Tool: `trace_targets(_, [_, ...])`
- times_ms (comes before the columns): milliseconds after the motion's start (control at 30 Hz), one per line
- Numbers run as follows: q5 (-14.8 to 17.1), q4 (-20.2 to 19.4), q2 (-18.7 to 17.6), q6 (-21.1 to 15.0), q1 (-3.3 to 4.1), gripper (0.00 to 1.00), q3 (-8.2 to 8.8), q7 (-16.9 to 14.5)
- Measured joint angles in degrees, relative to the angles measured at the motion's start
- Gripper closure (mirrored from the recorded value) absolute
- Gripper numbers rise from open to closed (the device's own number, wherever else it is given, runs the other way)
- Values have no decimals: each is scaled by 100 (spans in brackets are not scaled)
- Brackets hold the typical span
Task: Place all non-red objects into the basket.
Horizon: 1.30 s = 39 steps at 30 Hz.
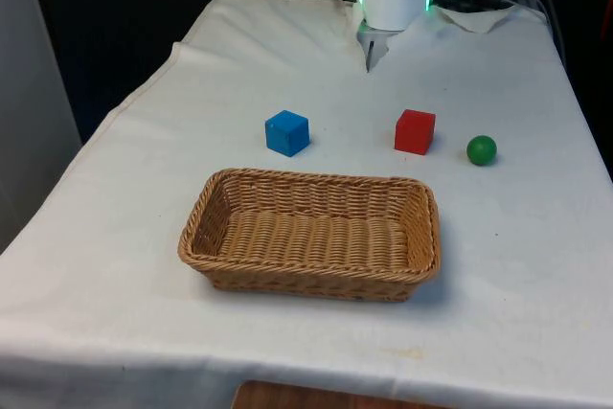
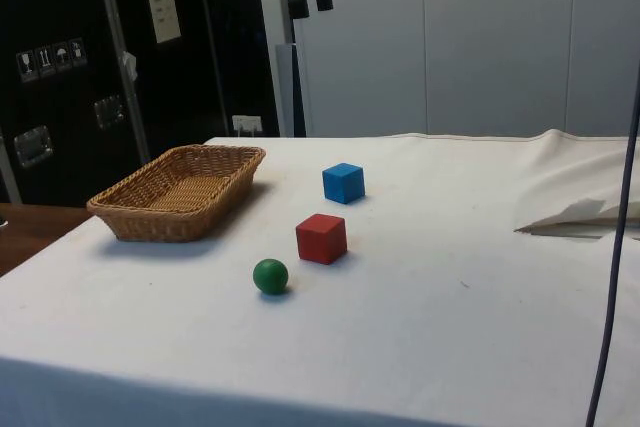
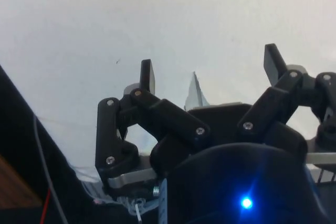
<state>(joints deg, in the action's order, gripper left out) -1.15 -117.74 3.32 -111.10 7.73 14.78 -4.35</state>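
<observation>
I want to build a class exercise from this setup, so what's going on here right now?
Nothing is being handled yet. The end effector is open and holds nothing, raised above the white cloth. The wicker basket has nothing in it. Beyond it, a blue cube, a red cube and a green ball sit apart from each other in a rough row on the table. The sorting has not begun: the blue cube and the green ball are both still outside the basket.

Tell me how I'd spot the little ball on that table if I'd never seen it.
Start at the wicker basket on the white cloth. Beyond it three small things lie in a row; in the front view, the green ball is at the row's right end, just beside the red cube. It is the only round one: the blue cube and the red one are blocks.
</observation>
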Motion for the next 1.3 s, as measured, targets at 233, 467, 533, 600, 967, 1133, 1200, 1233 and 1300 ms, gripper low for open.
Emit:
trace_targets(233, [-97,-178,-6,-338,0,0,6,223])
trace_targets(467, [-183,-309,-23,-613,0,0,6,464])
trace_targets(533, [-195,-327,-23,-636,0,0,6,493])
trace_targets(600, [-229,-367,-29,-739,0,0,6,602])
trace_targets(967, [-252,-630,-40,-1180,0,0,17,888])
trace_targets(1133, [-252,-825,-34,-1455,0,0,29,963])
trace_targets(1200, [-241,-911,-34,-1564,0,0,40,974])
trace_targets(1233, [-235,-951,-34,-1627,0,0,52,974])
trace_targets(1300, [-229,-997,-34,-1679,0,0,57,980])
